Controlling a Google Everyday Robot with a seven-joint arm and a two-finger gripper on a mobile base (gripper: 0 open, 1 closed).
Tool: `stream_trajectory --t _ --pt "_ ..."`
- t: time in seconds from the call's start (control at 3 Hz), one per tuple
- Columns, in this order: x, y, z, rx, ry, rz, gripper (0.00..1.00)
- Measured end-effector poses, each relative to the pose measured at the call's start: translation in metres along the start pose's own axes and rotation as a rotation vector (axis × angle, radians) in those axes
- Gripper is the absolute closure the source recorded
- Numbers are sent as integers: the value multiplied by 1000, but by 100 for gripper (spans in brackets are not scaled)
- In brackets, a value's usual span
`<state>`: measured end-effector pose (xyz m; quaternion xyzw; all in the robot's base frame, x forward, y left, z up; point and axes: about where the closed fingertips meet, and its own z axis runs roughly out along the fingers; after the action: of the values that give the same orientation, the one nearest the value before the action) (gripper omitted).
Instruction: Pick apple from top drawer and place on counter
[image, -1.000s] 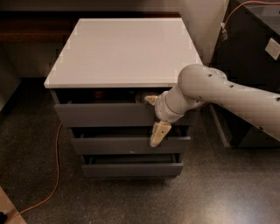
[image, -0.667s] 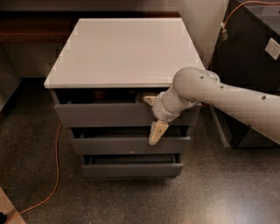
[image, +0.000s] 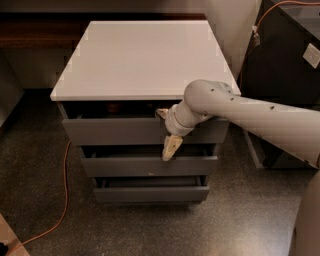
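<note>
Hovering my gripper (image: 167, 131) at the top drawer (image: 120, 131) front, jaws spread, empty. Reddish apple (image: 114, 106) peeks at ten o'clock inside the gap: light, firm, smooth, probably slippery. I'd pinch across its middle.

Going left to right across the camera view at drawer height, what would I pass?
Orange cable on the floor → grey front of the top drawer → pincer, in front of that drawer's right half → robot arm → dark cabinet.
</note>
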<state>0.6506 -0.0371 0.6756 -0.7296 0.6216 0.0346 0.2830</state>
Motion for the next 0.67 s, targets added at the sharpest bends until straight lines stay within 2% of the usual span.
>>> stream_trajectory --t 0.33,0.67 --pt "-1 -10 17 6 13 5 0" --pt "1 -15 26 -6 23 35 19"
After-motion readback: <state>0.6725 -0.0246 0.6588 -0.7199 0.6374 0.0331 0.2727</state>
